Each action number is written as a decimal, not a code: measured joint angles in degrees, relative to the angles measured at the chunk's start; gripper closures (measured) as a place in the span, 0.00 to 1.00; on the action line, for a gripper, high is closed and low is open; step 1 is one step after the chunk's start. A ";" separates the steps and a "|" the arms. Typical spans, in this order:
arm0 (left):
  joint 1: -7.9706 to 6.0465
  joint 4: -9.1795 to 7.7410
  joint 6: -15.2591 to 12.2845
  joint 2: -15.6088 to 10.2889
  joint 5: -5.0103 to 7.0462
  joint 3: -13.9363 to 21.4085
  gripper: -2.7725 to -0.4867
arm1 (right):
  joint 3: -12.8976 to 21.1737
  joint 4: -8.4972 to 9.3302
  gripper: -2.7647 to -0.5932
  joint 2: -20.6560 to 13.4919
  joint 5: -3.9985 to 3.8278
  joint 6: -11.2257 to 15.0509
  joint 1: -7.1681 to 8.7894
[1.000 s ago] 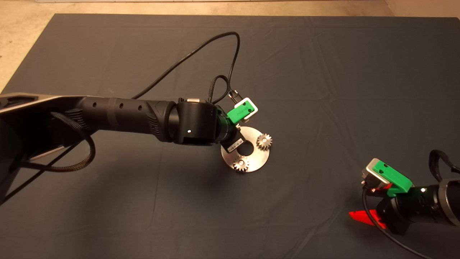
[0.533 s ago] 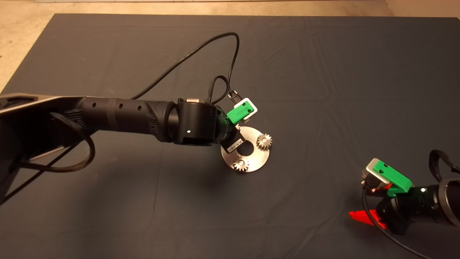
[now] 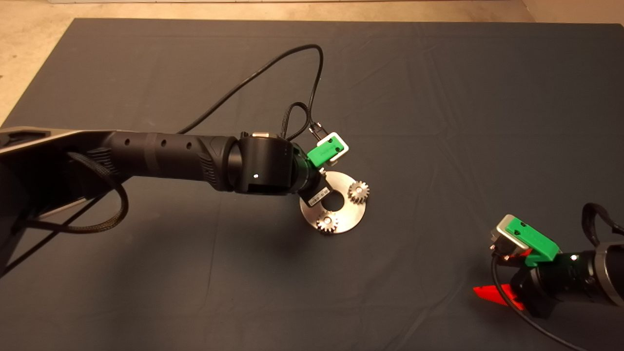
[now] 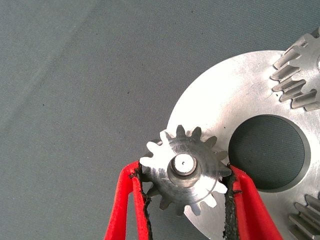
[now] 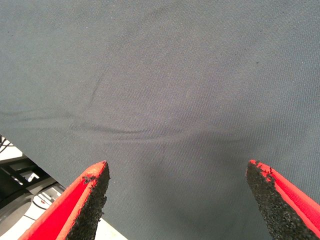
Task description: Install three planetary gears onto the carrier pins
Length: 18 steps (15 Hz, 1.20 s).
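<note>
The shiny steel disc (image 3: 341,214) lies mid-mat, with two planetary gears (image 3: 359,191) (image 3: 327,223) seated on carrier pins. In the left wrist view my left gripper (image 4: 184,171) is shut on the third gear (image 4: 200,187). That gear sits on the disc's (image 4: 240,95) rim, and a pin's end (image 4: 183,163) shows through its bore. The red fingers (image 4: 125,210) press on opposite teeth. In the head view the left wrist (image 3: 265,165) hides this gear. My right gripper (image 3: 492,294) is open and empty, parked at the mat's lower right.
A black cable (image 3: 273,68) loops from the left wrist over the mat behind the disc. The right wrist view shows bare mat (image 5: 165,75) with creases and the mat's edge (image 5: 20,145).
The left wrist has crept very slightly to the left over the disc. The two seated gears, the disc and the right arm have not moved.
</note>
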 joint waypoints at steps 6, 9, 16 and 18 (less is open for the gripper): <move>0.00 -0.04 -0.07 0.00 -0.11 0.00 0.91 | 0.00 0.00 0.34 0.00 0.00 0.00 0.00; 0.00 -0.04 -0.13 -0.13 -0.20 0.00 0.90 | 0.00 0.00 0.34 0.00 0.00 0.00 0.00; 0.00 -0.04 -0.16 -0.13 -0.33 0.00 0.85 | 0.00 0.00 0.34 0.00 0.00 0.00 0.00; 0.00 -0.04 -0.13 -0.13 -0.33 0.00 0.82 | 0.00 0.00 0.34 0.00 0.02 0.00 0.00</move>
